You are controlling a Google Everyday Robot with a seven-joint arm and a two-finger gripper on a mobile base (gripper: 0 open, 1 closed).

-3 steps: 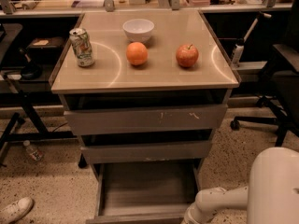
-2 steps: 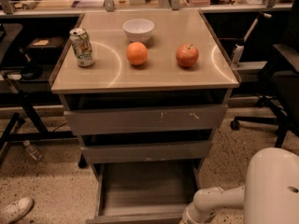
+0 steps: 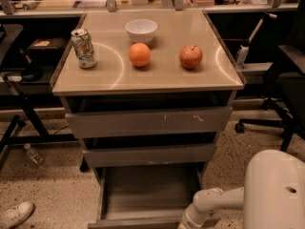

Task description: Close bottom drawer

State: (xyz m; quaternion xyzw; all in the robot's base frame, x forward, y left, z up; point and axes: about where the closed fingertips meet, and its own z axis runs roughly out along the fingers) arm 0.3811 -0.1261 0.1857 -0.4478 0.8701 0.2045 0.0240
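Your gripper point(image 3: 187, 222) sits at the open bottom drawer's point(image 3: 143, 191) front right corner; you cannot tell its grip. A shoe point(image 3: 15, 214) lies on the floor point(image 3: 57, 190), well left.

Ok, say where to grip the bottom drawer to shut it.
Take the bottom drawer by its front panel, from the front: it stands pulled out and the panel is plain, handleless, so its top lip is likely best. The gripper is out of view past the bottom edge, beyond the arm at the drawer's front right corner.
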